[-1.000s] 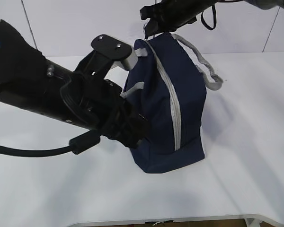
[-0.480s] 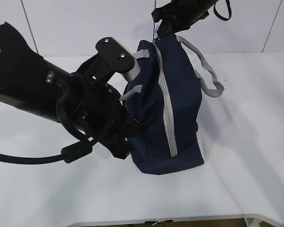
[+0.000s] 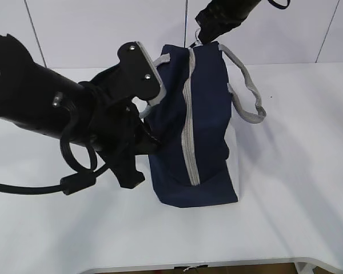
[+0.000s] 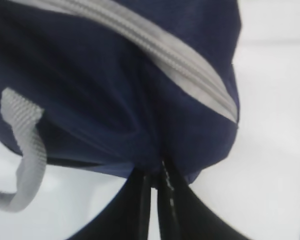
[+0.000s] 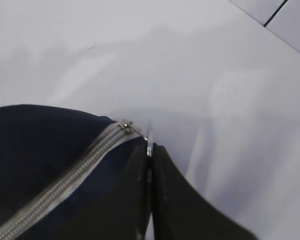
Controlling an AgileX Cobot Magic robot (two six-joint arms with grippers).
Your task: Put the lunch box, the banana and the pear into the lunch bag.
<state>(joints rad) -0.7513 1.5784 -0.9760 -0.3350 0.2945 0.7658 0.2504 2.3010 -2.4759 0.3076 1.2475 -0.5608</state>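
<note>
While the whole lunch bag (image 3: 197, 125) is taken in only by the exterior view, its two grips are made plain only by the wrist views. From outside, the navy bag is seen standing on the white table (image 3: 297, 171), its grey zipper (image 3: 188, 114) closed along its whole visible length and a grey strap handle (image 3: 247, 91) hanging off its right side. The left gripper (image 3: 151, 140) is largely hidden there behind the bulk of its own arm, pressed against the bag's left side. In the left wrist view the left gripper (image 4: 155, 175) is shown with its fingers (image 4: 137, 200) drawn narrow, a fold of navy fabric pinched between them near the zipper's end, and a second strap loop (image 4: 25, 150) is seen at the left.

At the bag's far top corner the right gripper (image 3: 203, 35) is seen from outside only as a dark shape. In the right wrist view the right gripper (image 5: 149, 150) is shown nearly closed on a thin metal zipper pull (image 5: 149, 137) just beside the zipper's end.

Banana, pear and lunch box cannot be seen in any view.
</note>
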